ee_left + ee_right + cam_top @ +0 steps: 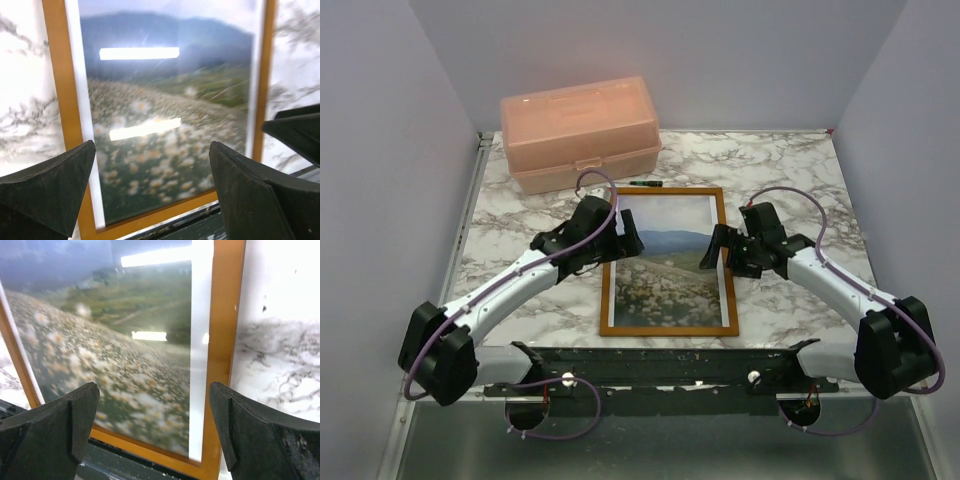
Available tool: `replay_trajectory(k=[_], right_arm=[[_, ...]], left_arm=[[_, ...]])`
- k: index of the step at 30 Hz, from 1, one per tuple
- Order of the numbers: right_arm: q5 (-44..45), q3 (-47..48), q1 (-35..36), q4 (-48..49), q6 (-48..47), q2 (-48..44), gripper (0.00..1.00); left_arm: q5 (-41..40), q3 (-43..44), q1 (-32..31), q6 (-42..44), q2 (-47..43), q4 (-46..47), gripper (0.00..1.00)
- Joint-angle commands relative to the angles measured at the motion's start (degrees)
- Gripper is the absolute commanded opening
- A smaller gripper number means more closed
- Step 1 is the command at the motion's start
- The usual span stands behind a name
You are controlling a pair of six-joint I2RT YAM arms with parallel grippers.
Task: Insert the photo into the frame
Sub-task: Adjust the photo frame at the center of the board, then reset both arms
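Top external view: the photo (668, 262) lies flat inside the frame (668, 331), midway along the table's (510, 235) near edge. Left gripper (625, 240) hovers over its left edge and right gripper (715, 250) over its right. Both are spread wide, holding nothing.

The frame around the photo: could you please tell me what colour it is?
The frame is a plain orange-brown, shown best in the right wrist view.

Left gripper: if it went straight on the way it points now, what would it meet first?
Probably the glossy landscape photo print lying inside the thin orange-brown wooden frame; the open left gripper points at its meadow, height unclear.
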Motion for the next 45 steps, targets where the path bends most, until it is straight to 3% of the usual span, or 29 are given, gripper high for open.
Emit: replay_trajectory(k=[1, 5, 9, 17, 20, 25, 26, 30, 35, 38, 45], right_arm=[[3.3, 2.6, 0.4, 5.4, -1.5, 0.7, 1.00], [4.3, 4.0, 0.4, 8.0, -1.0, 1.0, 1.00], [10.3, 3.9, 0.3, 12.1, -1.8, -1.7, 1.00], [35.9, -5.9, -0.2, 25.9, -11.2, -11.7, 1.00], [43.8, -11.9, -0.3, 33.8, -16.0, -15.1, 1.00], [45.3, -27.2, -0.5, 56.2, -23.2, -18.0, 1.00], [45.4, -29.6, -0.5, 61.0, -23.5, -17.7, 1.00], [43.4, -34.0, -1.0, 76.2, -24.5, -12.4, 1.00], [40.0, -34.4, -1.9, 89.0, -27.7, -1.3, 1.00], [37.6, -34.7, -3.1, 96.9, -27.8, 4.4, 1.00], [34.6, -31.0, -6.2, 95.9, -29.7, 8.8, 1.00]], left_arm=[[5.0, -3.3, 2.7, 4.8, -7.4, 11.4, 0.99], [5.6, -6.4, 4.6, 8.4, -13.3, 17.4, 0.98], [-4.7, -8.5, 5.2, 15.0, -18.7, 17.9, 0.98], [-22.8, -19.5, 9.6, 24.0, -30.3, 24.9, 0.99], [-24.5, -26.2, 13.9, 24.5, -34.3, 32.0, 0.98], [-27.0, -40.6, 17.2, 33.7, -34.6, 56.6, 0.98], [-28.2, -40.5, 18.0, 33.4, -33.7, 57.9, 0.99], [-24.6, -39.2, 20.1, 37.3, -28.8, 60.8, 0.99], [-19.8, -40.6, 24.9, 38.8, -17.4, 73.4, 0.99], [-14.4, -38.5, 27.8, 37.8, -13.2, 72.2, 0.99], [-0.1, -33.4, 31.1, 39.8, -9.4, 66.8, 0.98]])
